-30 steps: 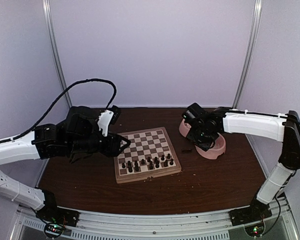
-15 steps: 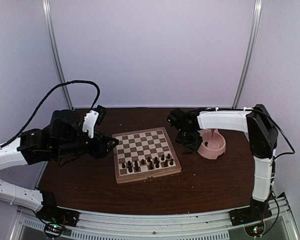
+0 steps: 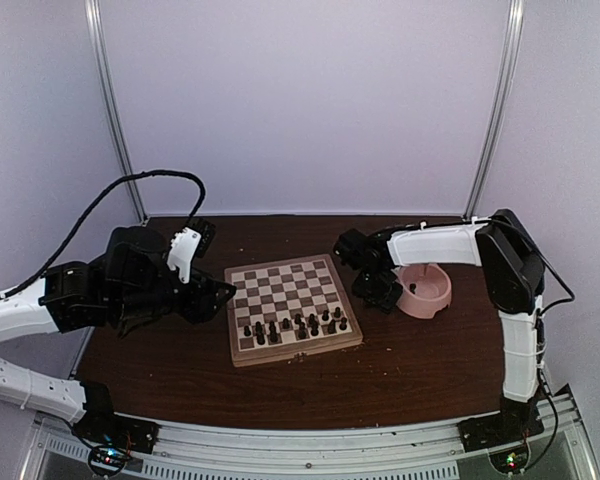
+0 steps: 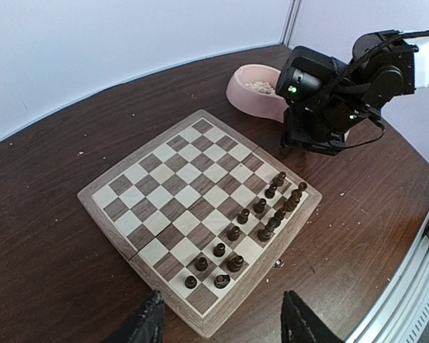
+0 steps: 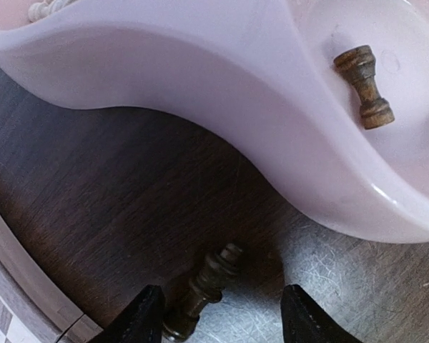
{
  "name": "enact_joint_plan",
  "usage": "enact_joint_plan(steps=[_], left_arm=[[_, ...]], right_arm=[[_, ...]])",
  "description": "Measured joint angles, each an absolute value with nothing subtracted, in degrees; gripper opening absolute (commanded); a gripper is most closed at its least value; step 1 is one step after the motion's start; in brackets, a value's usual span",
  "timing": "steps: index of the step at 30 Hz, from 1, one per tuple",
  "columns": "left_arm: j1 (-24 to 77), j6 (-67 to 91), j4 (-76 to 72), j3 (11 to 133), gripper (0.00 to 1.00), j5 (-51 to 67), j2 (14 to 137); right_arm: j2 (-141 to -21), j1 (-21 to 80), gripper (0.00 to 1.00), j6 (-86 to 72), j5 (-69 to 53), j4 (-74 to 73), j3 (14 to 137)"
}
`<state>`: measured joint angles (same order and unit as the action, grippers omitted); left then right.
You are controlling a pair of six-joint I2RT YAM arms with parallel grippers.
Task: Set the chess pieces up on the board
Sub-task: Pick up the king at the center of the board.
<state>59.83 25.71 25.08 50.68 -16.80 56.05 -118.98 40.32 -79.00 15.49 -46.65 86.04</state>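
1. Since a second earlier, the right pincer point(image 5: 218, 314) had swung from over the pink bowl point(image 5: 200, 78) down to the table point(image 5: 93, 179) between bowl and board point(image 3: 292, 305). The left pincer point(image 4: 222, 321) had drawn back past the board's left edge.
2. The right pincer's fingers stood spread, straddling a dark piece point(image 5: 204, 286) lying on its side; contact was hard to judge.
3. The left pincer stood spread and empty, only its tips in frame.
4. A second dark piece point(image 5: 363, 86) lay inside the bowl; cream pieces point(image 5: 43, 8) were cut off at the frame's corner.
5. Dark chess pieces point(image 3: 295, 325) stood along the board's near edge, too small to name.
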Motion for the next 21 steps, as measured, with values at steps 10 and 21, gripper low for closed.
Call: enact_joint_plan(steps=[10, 21], left_arm=[[59.83, 25.36, 27.57, 50.68, 0.56, -17.80, 56.88], [59.83, 25.39, 27.88, 50.63, 0.56, -17.80, 56.14]], right_arm=[[-120.46, 40.34, 0.22, -79.13, 15.29, -44.66, 85.84], [-111.59, 40.36, 0.13, -68.53, 15.27, -35.70, 74.17]])
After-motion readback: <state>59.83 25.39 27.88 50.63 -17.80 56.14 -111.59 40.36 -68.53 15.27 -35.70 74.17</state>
